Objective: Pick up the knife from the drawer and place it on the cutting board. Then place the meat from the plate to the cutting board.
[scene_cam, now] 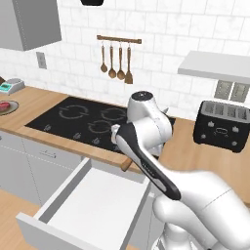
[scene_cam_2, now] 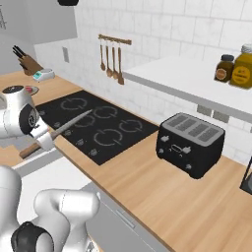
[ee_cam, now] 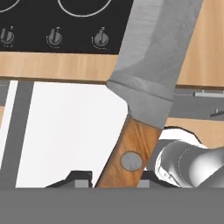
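The hand (ee_cam: 114, 181) grips the knife (ee_cam: 146, 83) by its handle, blade pointing over the worktop's (scene_cam: 205, 161) front edge, above the drawer (scene_cam: 93, 205).

Black induction cooktop (scene_cam: 93, 121) set into the wooden counter (scene_cam: 210, 161), five ring marks, row of touch dials along its front edge (ee_cam: 54, 38). Black four-slot toaster (scene_cam_2: 190, 143) on the counter right of the cooktop, near the wall. White tiled backsplash (scene_cam: 161, 44) behind. Wooden rail (scene_cam: 118, 39) on the tiles with four hanging wooden utensils (scene_cam: 116, 62): spoons and a spatula. White shelf (scene_cam_2: 197, 81) above the toaster carrying two amber jars (scene_cam_2: 236, 66) with dark lids. Double outlets (scene_cam: 231, 91) under the shelf, single outlet (scene_cam: 41, 60) left of the cooktop. Small white scale with teal display (scene_cam: 10, 86) far left on the counter. Knife block with black handles (scene_cam_2: 27, 60) in the far corner. Grey upper cabinet (scene_cam: 27, 22) top left.
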